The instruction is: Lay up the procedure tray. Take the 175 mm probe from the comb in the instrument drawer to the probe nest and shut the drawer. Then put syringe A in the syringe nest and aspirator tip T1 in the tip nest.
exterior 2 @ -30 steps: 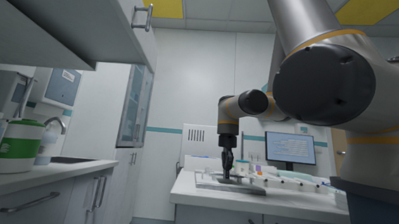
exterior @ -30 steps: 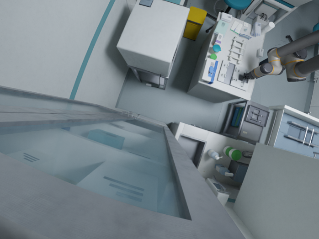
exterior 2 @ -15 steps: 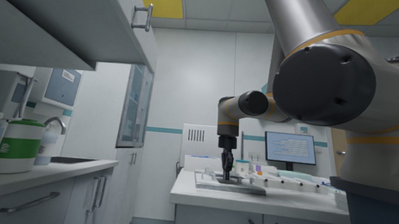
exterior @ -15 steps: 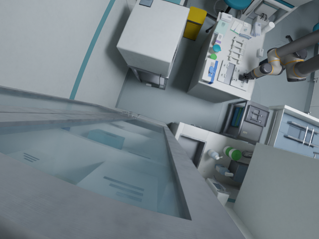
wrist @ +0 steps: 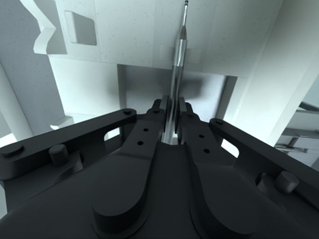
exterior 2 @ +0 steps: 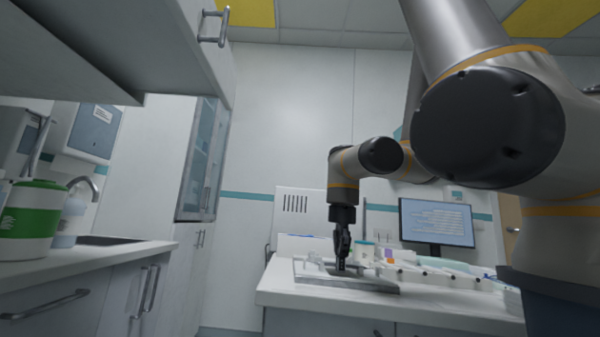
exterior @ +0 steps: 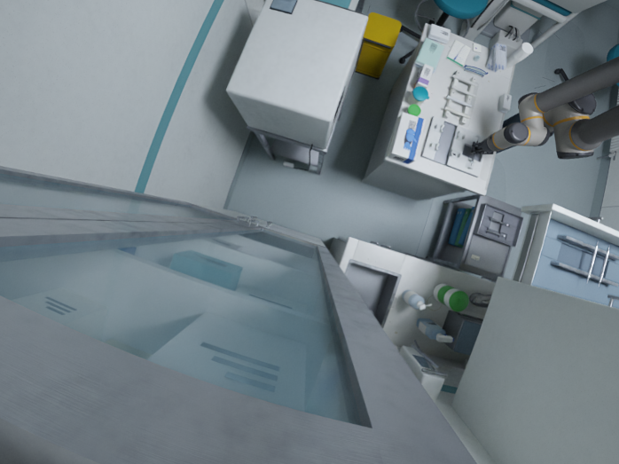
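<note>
The slim metal probe (wrist: 177, 63) lies lengthwise along the white procedure tray (exterior 2: 343, 278), its banded tip pointing away toward a small recess at the tray's far edge. The tray sits at the near end of the white worktop (exterior: 444, 118), beside a row of white instrument holders (exterior 2: 428, 273). The wrist camera shows a V-shaped white rest (wrist: 45, 28) and a square pocket (wrist: 79, 27) to the left of the probe. The part of the probe under the gripper body is hidden. My gripper (wrist: 172, 119) points straight down at the tray (exterior: 472, 150) and is closed around the probe's handle.
A large white cabinet (exterior: 299, 56) stands left of the worktop, with a yellow bin (exterior: 378, 44) between them. A monitor (exterior 2: 435, 221) stands at the far end of the worktop. Small teal and green pots (exterior: 417, 100) sit along its left edge.
</note>
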You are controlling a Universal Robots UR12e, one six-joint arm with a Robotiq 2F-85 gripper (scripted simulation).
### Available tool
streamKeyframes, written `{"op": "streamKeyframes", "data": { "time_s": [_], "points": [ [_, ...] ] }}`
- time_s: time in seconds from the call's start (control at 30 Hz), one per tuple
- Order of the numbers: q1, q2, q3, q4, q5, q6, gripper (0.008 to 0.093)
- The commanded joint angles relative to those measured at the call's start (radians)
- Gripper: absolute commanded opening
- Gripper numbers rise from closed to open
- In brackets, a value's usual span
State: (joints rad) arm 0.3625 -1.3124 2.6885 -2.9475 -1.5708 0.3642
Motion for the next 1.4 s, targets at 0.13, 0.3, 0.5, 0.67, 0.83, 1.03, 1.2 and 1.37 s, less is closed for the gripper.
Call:
{"op": "streamKeyframes", "data": {
  "time_s": [0.13,0.3,0.5,0.67,0.83,1.03,1.2,1.37],
  "points": [
    [0.0,0.0,0.0,0.0,0.0,0.0,0.024],
    [0.0,0.0,0.0,0.0,0.0,0.0,0.034],
    [0.0,0.0,0.0,0.0,0.0,0.0,0.046],
    [0.0,0.0,0.0,0.0,0.0,0.0,0.048],
    [0.0,0.0,0.0,0.0,0.0,0.0,0.048],
    [0.0,-0.004,0.0,0.004,0.0,0.0,0.048],
    [0.0,-0.022,-0.002,0.023,0.0,0.0,0.048],
    [0.0,-0.056,-0.004,0.059,0.0,0.0,0.048]
  ]
}}
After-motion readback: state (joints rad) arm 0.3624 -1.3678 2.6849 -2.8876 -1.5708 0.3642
